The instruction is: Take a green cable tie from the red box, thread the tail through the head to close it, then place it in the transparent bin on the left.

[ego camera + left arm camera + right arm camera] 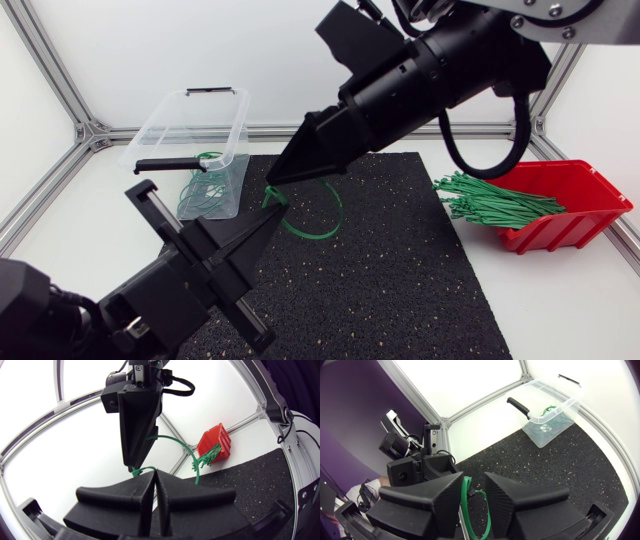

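**Two grippers, one tie: closing the loop cleanly**

The green cable tie [466, 495] curled in a loop above the black mat [400, 280], one end at the tips of the left gripper [155, 477], whose fingers were pressed together, apparently pinching it. The right gripper [474, 480] stood slightly open, the tie running between its fingers. Threading seemed the step in hand. It called for a firm right pinch near the head, then a straight, slow pull. The transparent bin [170, 120] waited nearby.
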Action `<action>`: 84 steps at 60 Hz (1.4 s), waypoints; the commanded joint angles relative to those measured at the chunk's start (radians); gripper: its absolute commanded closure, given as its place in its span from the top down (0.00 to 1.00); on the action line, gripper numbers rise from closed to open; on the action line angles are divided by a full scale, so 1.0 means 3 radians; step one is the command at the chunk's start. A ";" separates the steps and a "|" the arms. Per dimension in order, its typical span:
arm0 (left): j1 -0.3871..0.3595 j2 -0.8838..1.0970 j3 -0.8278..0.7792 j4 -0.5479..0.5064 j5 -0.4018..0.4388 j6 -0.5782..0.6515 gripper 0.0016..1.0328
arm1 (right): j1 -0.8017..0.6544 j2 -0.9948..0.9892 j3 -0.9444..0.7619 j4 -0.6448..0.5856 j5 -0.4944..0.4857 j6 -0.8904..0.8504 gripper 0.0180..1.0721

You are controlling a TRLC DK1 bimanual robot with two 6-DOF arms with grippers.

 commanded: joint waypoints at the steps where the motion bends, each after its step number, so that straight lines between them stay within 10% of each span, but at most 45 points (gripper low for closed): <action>1: -0.0060 -0.0036 -0.0015 0.0023 0.0073 0.0088 0.03 | 0.0016 -0.0054 -0.0088 0.0064 0.0086 0.0055 0.58; 49: -0.0055 0.0092 0.0128 -0.0131 0.0027 0.0058 0.03 | 0.0108 -0.0412 -0.0211 -0.0115 0.0347 -0.0242 0.76; 84: -0.0035 0.0040 0.0072 -0.0146 0.0027 0.0047 0.03 | 0.0159 -0.0115 0.0029 -0.0187 0.0332 -0.0477 0.39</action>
